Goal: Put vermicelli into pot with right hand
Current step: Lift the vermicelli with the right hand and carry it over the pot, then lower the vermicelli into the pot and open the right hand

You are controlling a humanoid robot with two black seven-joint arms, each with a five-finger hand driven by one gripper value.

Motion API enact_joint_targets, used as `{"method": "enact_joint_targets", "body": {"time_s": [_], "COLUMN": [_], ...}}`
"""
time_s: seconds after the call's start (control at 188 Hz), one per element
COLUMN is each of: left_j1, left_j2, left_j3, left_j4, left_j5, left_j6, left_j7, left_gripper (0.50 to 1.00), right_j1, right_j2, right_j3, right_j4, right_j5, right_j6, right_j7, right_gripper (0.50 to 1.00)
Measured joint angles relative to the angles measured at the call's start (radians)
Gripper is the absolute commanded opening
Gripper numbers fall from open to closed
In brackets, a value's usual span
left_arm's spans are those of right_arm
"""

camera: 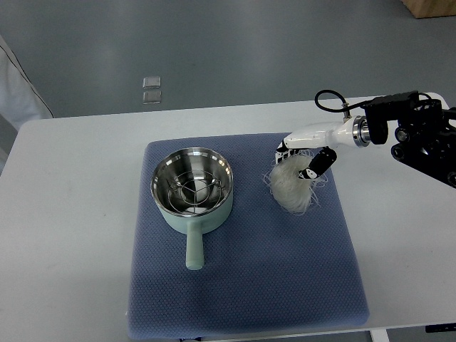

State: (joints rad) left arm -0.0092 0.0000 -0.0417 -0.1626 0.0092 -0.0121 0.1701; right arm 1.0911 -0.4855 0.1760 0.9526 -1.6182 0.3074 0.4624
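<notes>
right hand (303, 158) gripping vermicelli (292, 187) above blue mat (249, 285), pot (192, 191) alongside

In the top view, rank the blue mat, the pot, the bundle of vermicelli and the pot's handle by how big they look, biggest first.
1. Blue mat, by far the largest.
2. Pot, counting its round body.
3. Vermicelli, a bundle clearly smaller than the pot, partly covered by the right hand.
4. Pot's handle, the smallest.

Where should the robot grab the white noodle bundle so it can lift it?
Probably around the middle of the noodles, coming down from above. The bundle hangs from the right hand above the blue mat, a loose oval nest with stray strands at its edges, so the thick middle gives most to hold. The right hand is already over its top, fingers curled onto it.
</notes>
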Motion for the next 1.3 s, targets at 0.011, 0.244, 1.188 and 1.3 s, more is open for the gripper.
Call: {"method": "enact_joint_targets", "body": {"time_s": [0.011, 0.244, 1.188, 1.3], "left_j1": [0.0, 0.0, 0.001, 0.001], "left_j2": [0.0, 0.0, 0.0, 0.0], "left_j3": [0.0, 0.0, 0.0, 0.0], "left_j4": [0.0, 0.0, 0.0, 0.0], "left_j5": [0.0, 0.0, 0.0, 0.0], "left_j6": [0.0, 0.0, 0.0, 0.0], "left_j7": [0.0, 0.0, 0.0, 0.0], "left_gripper": [1.0, 1.0, 1.0, 1.0], "right_j1": [0.002, 0.066, 0.223, 0.184], "right_j2": [0.0, -0.008, 0.37, 0.391], "right_j3": [0.0, 0.004, 0.023, 0.023], "right_j4": [0.0, 0.0, -0.141, -0.148], "right_j5": [0.001, 0.054, 0.128, 0.125], "right_j6": [0.0, 0.01, -0.004, -0.022], "right_j7": [0.0, -0.003, -0.007, -0.017], "right_gripper": [0.562, 0.566, 0.607, 0.641]}}
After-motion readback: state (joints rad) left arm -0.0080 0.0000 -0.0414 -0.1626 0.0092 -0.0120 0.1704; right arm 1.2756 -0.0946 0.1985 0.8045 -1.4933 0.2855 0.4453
